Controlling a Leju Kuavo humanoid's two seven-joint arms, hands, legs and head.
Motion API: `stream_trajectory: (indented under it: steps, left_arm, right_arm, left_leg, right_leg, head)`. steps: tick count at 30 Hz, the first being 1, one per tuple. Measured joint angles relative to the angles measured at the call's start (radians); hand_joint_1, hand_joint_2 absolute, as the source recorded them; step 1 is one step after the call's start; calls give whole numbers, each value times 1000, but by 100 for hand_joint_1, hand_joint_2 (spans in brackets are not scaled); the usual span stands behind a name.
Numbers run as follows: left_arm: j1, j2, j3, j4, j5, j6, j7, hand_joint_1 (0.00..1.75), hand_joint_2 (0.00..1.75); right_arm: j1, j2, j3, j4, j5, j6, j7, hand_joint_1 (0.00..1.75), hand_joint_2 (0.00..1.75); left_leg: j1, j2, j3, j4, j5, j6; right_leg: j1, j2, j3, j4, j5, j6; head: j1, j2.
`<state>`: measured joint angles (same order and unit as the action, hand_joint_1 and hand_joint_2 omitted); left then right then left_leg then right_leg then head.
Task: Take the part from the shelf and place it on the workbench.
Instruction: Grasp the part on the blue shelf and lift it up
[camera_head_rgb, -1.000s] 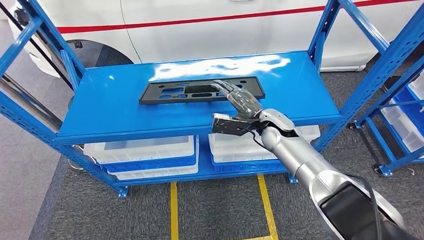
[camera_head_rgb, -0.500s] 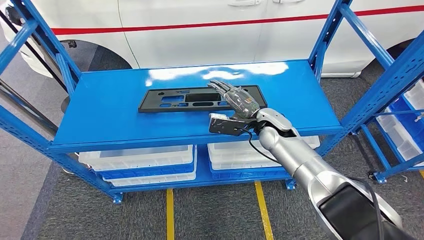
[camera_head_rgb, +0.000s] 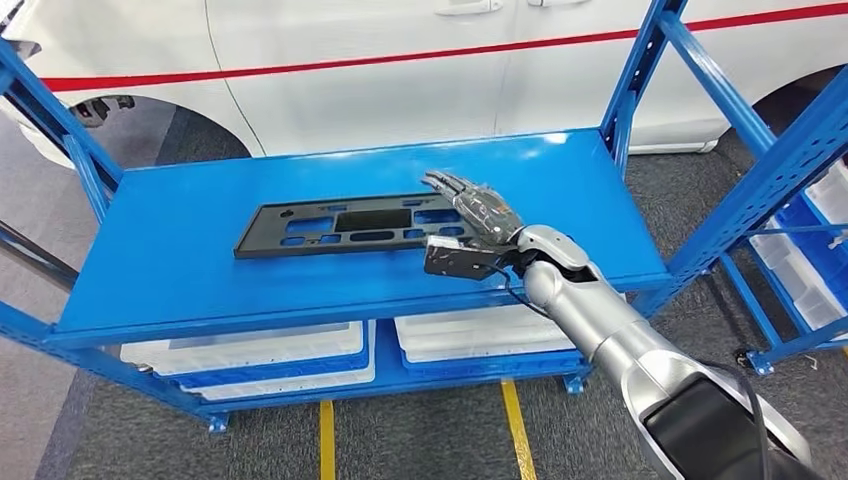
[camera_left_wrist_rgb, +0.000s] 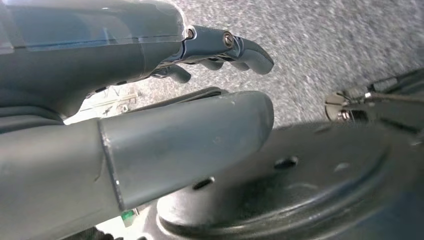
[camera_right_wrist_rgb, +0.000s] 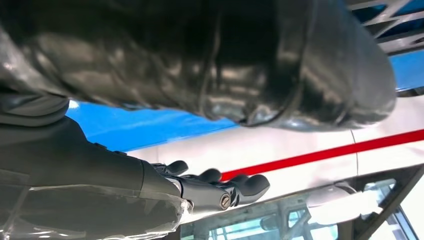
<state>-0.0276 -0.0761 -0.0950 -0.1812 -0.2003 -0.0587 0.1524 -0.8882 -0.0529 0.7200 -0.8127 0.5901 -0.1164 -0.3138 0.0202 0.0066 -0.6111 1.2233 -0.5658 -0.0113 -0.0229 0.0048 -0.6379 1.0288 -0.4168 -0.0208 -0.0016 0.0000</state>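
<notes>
The right hand (camera_head_rgb: 472, 213) reaches out flat over the blue shelf (camera_head_rgb: 200, 270), fingers (camera_head_rgb: 447, 186) stretched and slightly apart, holding nothing; its fingertips hover at the right end of the part, and I cannot tell whether they touch it. The black part (camera_head_rgb: 340, 226), a long flat panel with cut-outs, lies on the shelf surface running off toward nine o'clock from the hand. At twelve o'clock, behind the shelf, stands a white car (camera_head_rgb: 400, 70) with a red stripe. Below the shelf sit clear plastic bins (camera_head_rgb: 250, 350). The left hand (camera_left_wrist_rgb: 150, 90) hangs over grey carpet, fingers loosely apart, empty.
</notes>
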Motion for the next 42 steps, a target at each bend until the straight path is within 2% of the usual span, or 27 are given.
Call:
stream_trajectory:
  steps: [1, 2, 3, 4, 6, 7, 8, 9, 11, 13, 20, 25, 30, 36, 42]
  left_arm:
    - [0, 0, 0, 0, 0, 0, 0, 0, 0]
    - [1, 0, 0, 0, 0, 1, 0, 0, 0]
    - [2, 0, 0, 0, 0, 2, 0, 0, 0]
    - [3, 0, 1, 0, 0, 3, 0, 0, 0]
    - [7, 0, 1, 1, 1, 5, 0, 0, 0]
    - [8, 1, 1, 2, 1, 6, -1, 0, 0]
    - [8, 1, 1, 3, 1, 7, -2, 0, 0]
    - [7, 1, 2, 4, 1, 8, -3, 0, 0]
    - [6, -2, 2, 4, 2, 13, -7, 0, 0]
    - [6, -4, 4, 4, 2, 19, -13, 0, 0]
    - [5, -8, 12, 4, 7, 26, -24, 0, 0]
    - [5, -9, 23, 4, 11, 24, -23, 0, 0]
    - [5, -9, 26, 4, 7, 24, -21, 0, 0]
    - [5, -9, 26, 4, -5, 25, -21, 0, 0]
    - [1, -10, 26, 4, -20, 26, -22, 0, 0]
  right_arm:
    - [4, 0, 0, -1, 0, 1, 0, 0, 0]
    - [9, 0, 0, -4, 0, 2, 1, 0, 0]
    - [14, 0, 0, -8, 0, 4, 2, 0, 0]
    - [19, 0, 0, -15, 0, 6, 2, 0, 44]
    - [28, -1, 0, -30, 0, 8, 4, 0, 131]
    - [30, -1, 0, -36, -1, 9, 4, 0, 175]
    - [34, -2, 1, -42, -1, 11, 4, 0, 175]
    - [40, -4, 1, -50, -1, 15, 4, 0, 175]
    - [56, -10, 2, -73, -1, 24, 5, 0, 175]
    - [72, -18, 5, -97, -2, 35, 5, 0, 175]
    - [107, -77, 10, -200, -50, 80, -17, 0, 175]
    - [128, -117, 10, -288, -61, 107, -15, 0, 175]
    - [143, -137, 14, -343, -55, 114, -10, 0, 175]
    - [147, -139, 34, -355, 40, 78, 41, 0, 175]
    - [139, -88, 64, -284, 88, 51, 73, 0, 175]
  left_leg:
    - [0, 0, -40, 48, -26, -1]
    - [0, 0, -68, 71, -39, -1]
    - [-1, 0, -80, 62, -30, 2]
    - [-2, 0, -77, 22, 5, 8]
    - [-9, -1, -46, -108, 110, 25]
    - [-14, -2, -33, -162, 143, 33]
    - [-19, -2, -27, -192, 163, 37]
    - [-21, -3, -26, -202, 164, 38]
    - [-22, -4, -23, -208, 170, 31]
    - [-22, -6, -21, -211, 167, 27]
    - [-24, -8, -20, -209, 159, 37]
    - [-27, -8, -20, -207, 158, 42]
    - [-27, -8, -20, -207, 159, 43]
    - [-27, -8, -19, -208, 159, 43]
    - [-26, -8, -18, -208, 159, 42]
  right_leg:
    - [2, 1, 9, 0, -8, -2]
    - [5, 1, 19, 0, -16, -3]
    - [8, 2, 30, 0, -25, -3]
    - [10, 3, 43, 0, -33, -3]
    - [14, 6, 66, 0, -49, 0]
    - [14, 7, 71, 0, -54, 3]
    - [13, 8, 71, -1, -57, 8]
    - [13, 8, 70, 0, -59, 13]
    - [14, 5, 69, -1, -62, 15]
    - [15, 2, 73, -6, -64, 13]
    - [13, -2, 83, -20, -66, 16]
    - [10, -2, 83, -21, -65, 30]
    - [10, -2, 83, -21, -65, 31]
    - [11, -2, 84, -19, -65, 32]
    - [11, -2, 84, -18, -66, 32]
  head:
    - [0, 0]
    - [0, 0]
    - [0, 0]
    - [0, 0]
    - [1, 0]
    - [0, 0]
    - [0, 0]
    - [0, 0]
    - [1, 0]
    - [2, 0]
    - [1, 0]
    - [1, 0]
    - [2, 0]
    - [1, 0]
    - [1, 0]
